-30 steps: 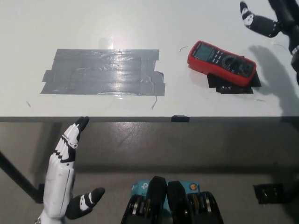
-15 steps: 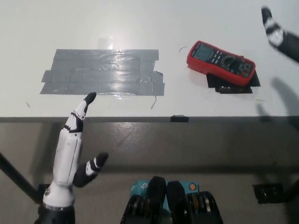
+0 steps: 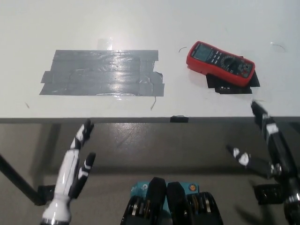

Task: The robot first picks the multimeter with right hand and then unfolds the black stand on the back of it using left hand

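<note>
While untouched, multimeter (image 3: 220,64) lies — beyond fingers (image 3: 259,112).

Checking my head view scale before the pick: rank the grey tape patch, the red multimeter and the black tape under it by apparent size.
1. grey tape patch, clearly largest.
2. red multimeter.
3. black tape, as far as it shows; the multimeter hides part of it, so its full size is unsure.

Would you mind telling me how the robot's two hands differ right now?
The left hand is white with dark fingertips and sits at the lower left; the right hand is black and sits at the lower right, nearer the multimeter. Both are open, hold nothing, and are near the table edge, clear of the multimeter.
</note>
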